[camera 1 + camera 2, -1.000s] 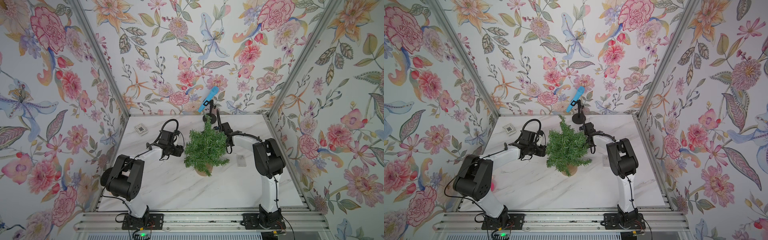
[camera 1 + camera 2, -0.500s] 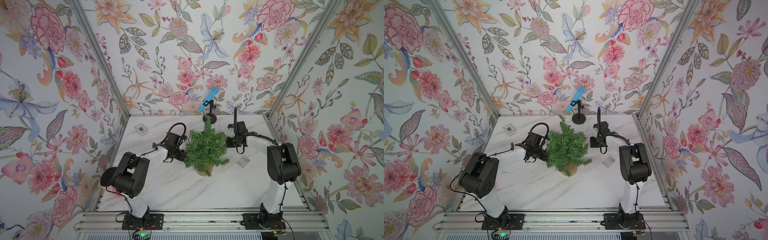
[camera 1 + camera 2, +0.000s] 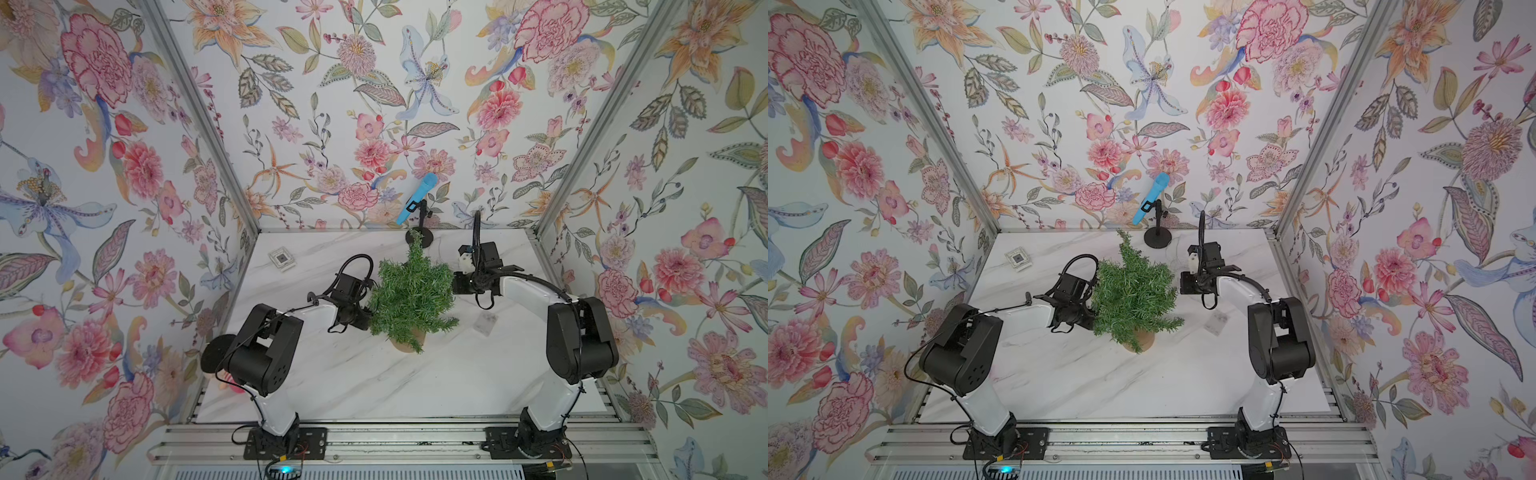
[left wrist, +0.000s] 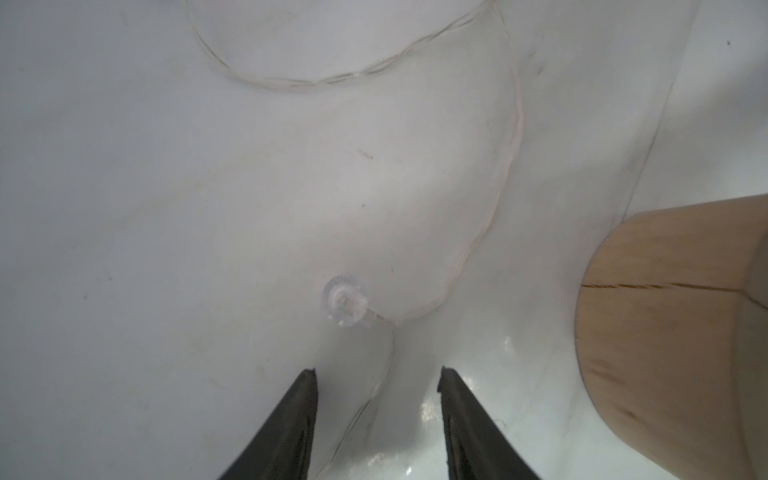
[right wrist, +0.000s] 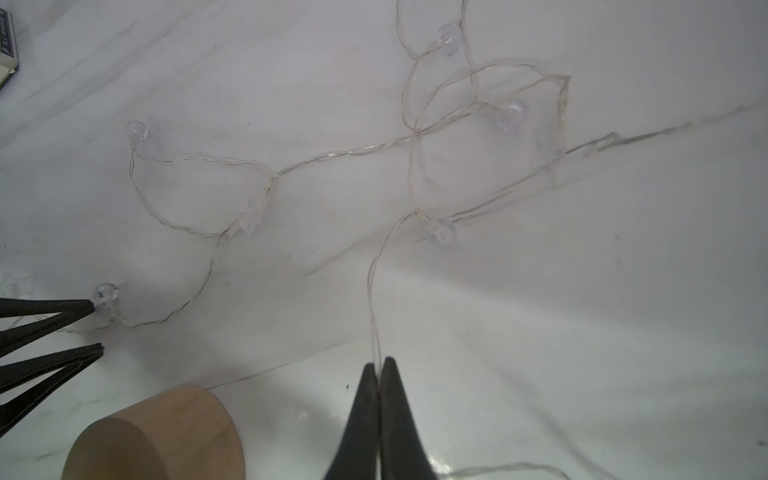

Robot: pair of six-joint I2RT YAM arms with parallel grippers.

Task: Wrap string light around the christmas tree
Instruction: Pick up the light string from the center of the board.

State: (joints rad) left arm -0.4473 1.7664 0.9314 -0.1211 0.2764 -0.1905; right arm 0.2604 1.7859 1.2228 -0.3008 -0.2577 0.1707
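The christmas tree (image 3: 411, 297) (image 3: 1131, 299), bushy and green, stands mid-table on a tan round base (image 4: 673, 332) (image 5: 158, 434). The string light (image 5: 332, 156) lies in loose loops on the marble behind the base, with clear bulbs along it. My right gripper (image 5: 378, 365) is shut on a strand of the string light close to the base. My left gripper (image 4: 376, 372) is open low beside the base; a strand runs between its fingers (image 5: 89, 307) and a bulb (image 4: 345, 305) lies just ahead. In both top views the foliage hides my left gripper's tips.
A blue tube on a black stand (image 3: 417, 199) is at the back wall behind the tree. A small white square box (image 3: 282, 258) lies at the back left. A small clear box (image 3: 485, 323) lies right of the tree. Floral walls enclose three sides.
My right arm rose and drew a little away from the tree on its right side, and is still moving. My left gripper pushed in under the foliage toward the base, and its jaws narrowed.
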